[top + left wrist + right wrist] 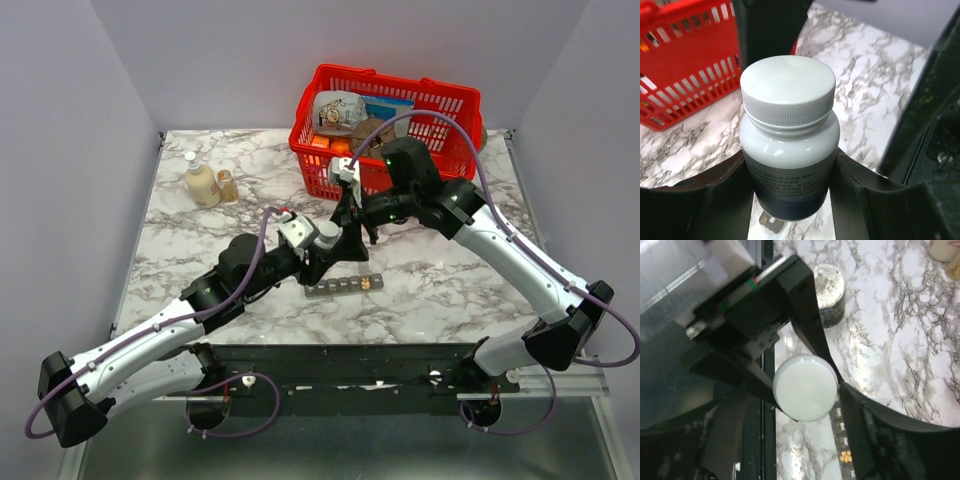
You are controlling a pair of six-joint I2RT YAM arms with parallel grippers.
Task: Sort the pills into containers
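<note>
A white pill bottle with a ribbed white cap stands upright in my left gripper, whose jaws are shut on its dark-labelled body. Seen from above, the cap lies between the fingers of my right gripper, which stand open around it with a gap on the left side. Both grippers meet over the table's middle. Just below lies the dark grey strip of containers, with yellow pills in one compartment. The bottle hides part of the strip.
A red mesh basket holding packets stands at the back, close behind the grippers. Two small bottles stand at the back left. A round silvery tin sits on the marble beyond the bottle.
</note>
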